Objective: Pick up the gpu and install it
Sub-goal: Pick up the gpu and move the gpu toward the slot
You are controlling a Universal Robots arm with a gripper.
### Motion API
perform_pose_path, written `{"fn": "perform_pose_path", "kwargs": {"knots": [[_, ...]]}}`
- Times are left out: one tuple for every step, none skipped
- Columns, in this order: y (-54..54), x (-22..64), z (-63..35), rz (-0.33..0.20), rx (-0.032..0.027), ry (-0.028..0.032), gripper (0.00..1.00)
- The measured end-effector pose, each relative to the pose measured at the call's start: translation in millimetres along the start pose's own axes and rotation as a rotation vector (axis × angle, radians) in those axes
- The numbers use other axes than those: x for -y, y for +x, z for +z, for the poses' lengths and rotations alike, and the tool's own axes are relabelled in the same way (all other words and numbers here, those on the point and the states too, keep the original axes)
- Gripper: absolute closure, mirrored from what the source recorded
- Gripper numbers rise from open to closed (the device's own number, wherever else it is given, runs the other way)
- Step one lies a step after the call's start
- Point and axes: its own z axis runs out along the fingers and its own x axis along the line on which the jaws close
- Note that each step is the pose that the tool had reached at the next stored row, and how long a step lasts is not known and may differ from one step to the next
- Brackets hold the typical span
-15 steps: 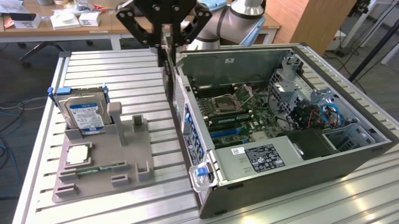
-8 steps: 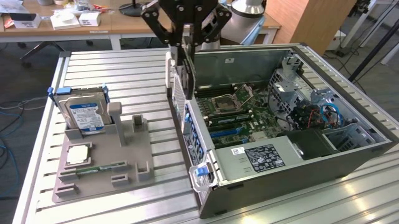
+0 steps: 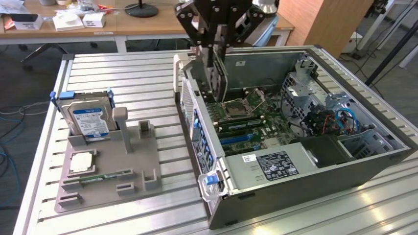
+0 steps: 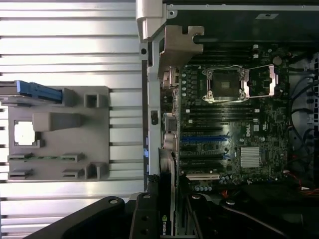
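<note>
Holder (image 3: 104,188): grey, on the desk (image 3: 130,73) at the exterior view's left, carrying the hard drive (image 3: 88,122) and the memory stick (image 3: 104,177).
Computer case (image 3: 294,196): open on its side, well apart from the holder, with the power supply (image 3: 274,164) at its near end.
Motherboard (image 3: 261,117): bare, with the blue slots (image 3: 238,138) empty.
Gpu (image 3: 219,73): hangs from the gripper just inside the case's rear wall, long axis near upright. Its lower end is over the board, beyond the blue slots, and does not look seated.
Gripper (image 3: 218,41): clamped on the gpu's upper end, directly above it.
Key relation: the slots lie below the card and nearer the camera. I cannot tell whether it lines up with them.
</note>
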Motion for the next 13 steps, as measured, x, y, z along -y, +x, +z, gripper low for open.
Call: {"fn": "perform_pose_path", "kwargs": {"knots": [[-4.4, -0.2, 0.1, 0.0, 0.0, -0.0001, 0.74], [-9.0, -0.4, 0.2, 0.0, 0.0, -0.0001, 0.74], [-13.5, -0.5, 0.3, 0.0, -0.0001, -0.0003, 0.74], [-18.0, -0.7, 0.3, 0.0, -0.0001, -0.0003, 0.74], [-22.7, -0.9, 0.4, 0.0, -0.0001, -0.0004, 0.74], [-27.2, -1.1, 0.5, 0.0, -0.0001, -0.0004, 0.74], [-31.8, -1.2, 0.6, 0.0, -0.0001, -0.0005, 0.74], [-36.2, -1.4, 0.7, 0.0, -0.0001, -0.0006, 0.74], [-40.7, -1.6, 0.8, 0.0, -0.0001, -0.0006, 0.74], [-45.3, -1.8, 0.9, 0.0, -0.0001, -0.0007, 0.74], [-49.9, -1.9, 1.0, 0.0, -0.0001, -0.0007, 0.74], [-54.3, -2.1, 1.1, 0.0, -0.0001, -0.0007, 0.74], [-59.0, -2.3, 1.2, 0.0, -0.0002, -0.0007, 0.74]]}}
